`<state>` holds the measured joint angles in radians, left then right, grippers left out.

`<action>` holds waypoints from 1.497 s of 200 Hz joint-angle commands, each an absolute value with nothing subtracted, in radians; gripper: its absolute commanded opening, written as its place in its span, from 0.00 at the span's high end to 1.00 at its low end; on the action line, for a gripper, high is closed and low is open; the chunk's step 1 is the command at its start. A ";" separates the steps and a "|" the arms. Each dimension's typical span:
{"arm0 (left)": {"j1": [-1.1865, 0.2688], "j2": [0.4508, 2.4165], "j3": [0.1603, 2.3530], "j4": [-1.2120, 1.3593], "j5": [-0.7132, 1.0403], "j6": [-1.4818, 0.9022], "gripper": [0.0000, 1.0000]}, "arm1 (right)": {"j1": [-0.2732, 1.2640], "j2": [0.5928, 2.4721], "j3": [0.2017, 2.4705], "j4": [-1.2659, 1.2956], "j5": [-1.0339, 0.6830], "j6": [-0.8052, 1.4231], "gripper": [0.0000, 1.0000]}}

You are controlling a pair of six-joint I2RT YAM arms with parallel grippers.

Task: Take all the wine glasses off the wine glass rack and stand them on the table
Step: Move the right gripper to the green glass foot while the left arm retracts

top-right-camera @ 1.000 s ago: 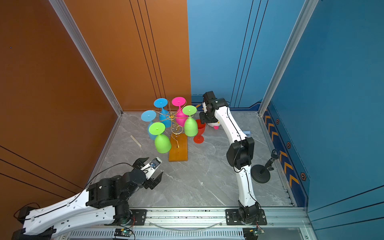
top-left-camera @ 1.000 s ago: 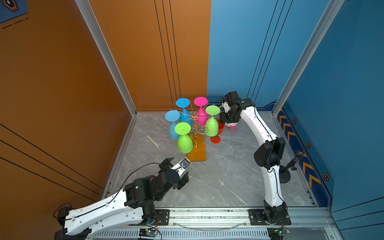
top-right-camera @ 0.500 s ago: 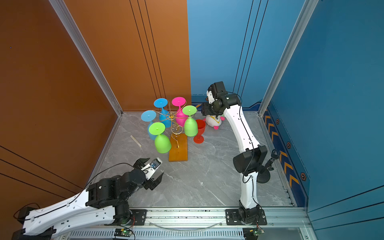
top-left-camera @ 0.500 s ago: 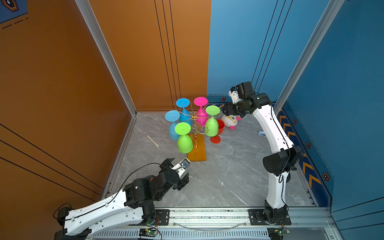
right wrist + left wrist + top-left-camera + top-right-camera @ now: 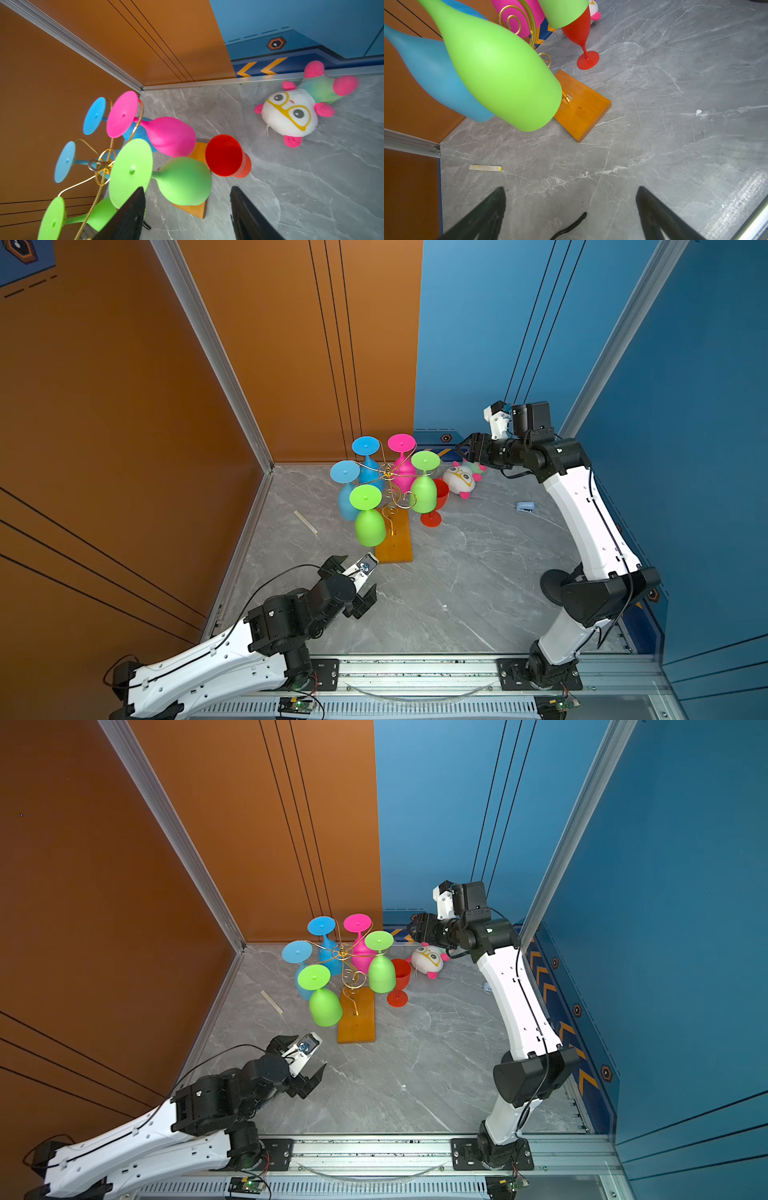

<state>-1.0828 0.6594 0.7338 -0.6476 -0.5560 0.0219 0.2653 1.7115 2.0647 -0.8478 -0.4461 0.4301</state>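
The wine glass rack (image 5: 388, 477) (image 5: 343, 955) is a gold wire stand on an orange-brown wooden base (image 5: 397, 547) (image 5: 583, 112). Hanging upside down on it are two blue glasses, a pink one (image 5: 166, 135) and two green ones (image 5: 424, 493) (image 5: 369, 526). A red wine glass (image 5: 432, 517) (image 5: 223, 154) stands upright on the floor just right of the base. My right gripper (image 5: 467, 450) (image 5: 187, 188) hovers open and empty, high up to the right of the rack, apart from the nearest green glass (image 5: 182, 180). My left gripper (image 5: 360, 576) (image 5: 571, 188) is open and empty, low in front of the base.
A white plush toy (image 5: 459, 481) (image 5: 291, 112) lies behind the red glass near the blue back wall. A pale flat stick (image 5: 305, 521) (image 5: 485, 168) lies on the grey floor left of the rack. A small blue item (image 5: 525, 506) sits at the right. The orange wall stands close behind the rack.
My right arm has risen and drawn back to the right, away from the red glass standing on the floor. My left arm has not moved.
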 commanded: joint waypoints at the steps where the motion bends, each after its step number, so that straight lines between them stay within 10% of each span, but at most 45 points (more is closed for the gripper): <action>1: -1.056 0.636 0.739 -0.649 -0.530 -0.002 0.02 | 0.268 1.707 2.024 -0.740 -0.586 0.507 0.36; 299: -0.526 0.558 0.718 -0.566 -0.392 -0.101 0.02 | 0.324 1.828 1.973 -0.601 -0.737 0.613 0.61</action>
<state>-0.5541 0.5644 0.7338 -0.5907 -0.4110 -0.0769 0.3164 1.8168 1.9808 -0.6338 -0.7086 0.6010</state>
